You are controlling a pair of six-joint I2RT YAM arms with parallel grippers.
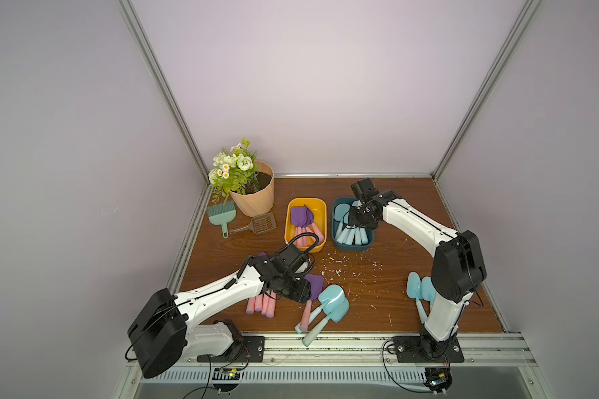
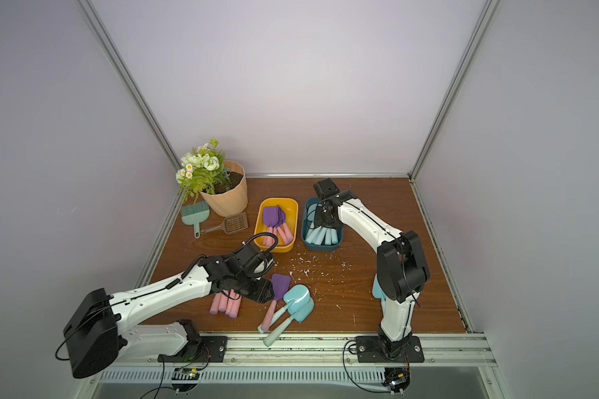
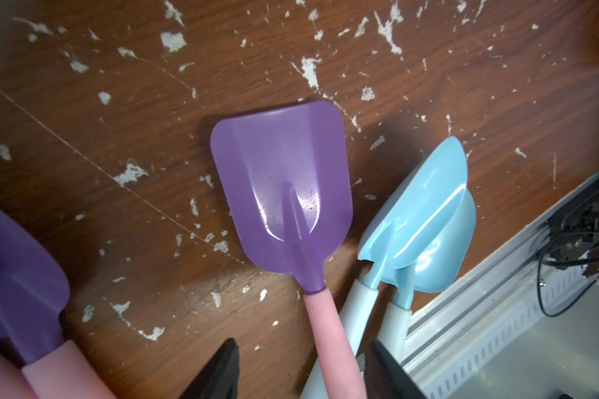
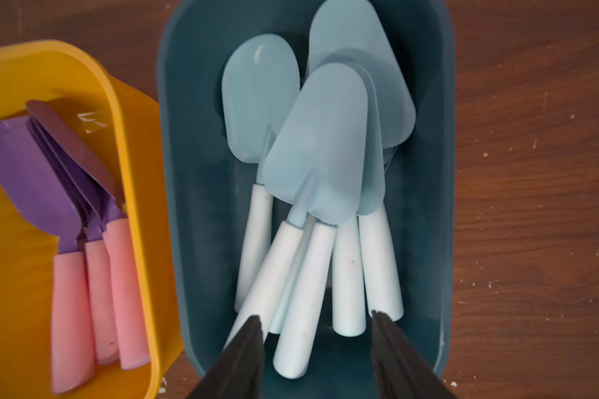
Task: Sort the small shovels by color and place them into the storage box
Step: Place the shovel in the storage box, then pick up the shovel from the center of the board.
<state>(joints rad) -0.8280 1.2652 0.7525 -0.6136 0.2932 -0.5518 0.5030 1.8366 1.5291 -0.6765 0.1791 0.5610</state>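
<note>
1. Purple-bladed shovel (image 3: 281,193) with a pink handle lies flat on the wood tabletop (image 1: 377,304), lower centre of both top views.
2. Left arm (image 1: 222,286) reaches over it. In the left wrist view the left jaws stand apart on either side of the pink handle, not closed on it.
3. Two light blue shovels (image 1: 332,300) lie just right of the purple one with blades overlapping. Their handles point toward the bottom edge, and one handle end reaches the metal rail.
4. More pink-handled shovels (image 1: 261,305) lie side by side under the left arm, blades mostly hidden.
5. Yellow box (image 1: 321,214) sits at mid frame and holds the stacked purple shovels (image 4: 49,179), handles toward the bottom of the frame.
6. Teal box (image 1: 353,246) sits just right of the yellow box and holds the sorted blue shovels (image 4: 319,155), piled loosely.
7. Right arm (image 1: 415,221) is over the teal box. The right jaws are apart and empty above the blue handles.
8. Two further blue shovels (image 1: 417,286) lie on the tabletop at lower right, partly behind the right arm.
9. Flower pot (image 1: 255,198), green brush (image 1: 222,216) and brown scoop (image 1: 261,222) sit at upper left of the tabletop, well apart from both arms.
10. White flecks (image 1: 336,266) are scattered below the boxes.
</note>
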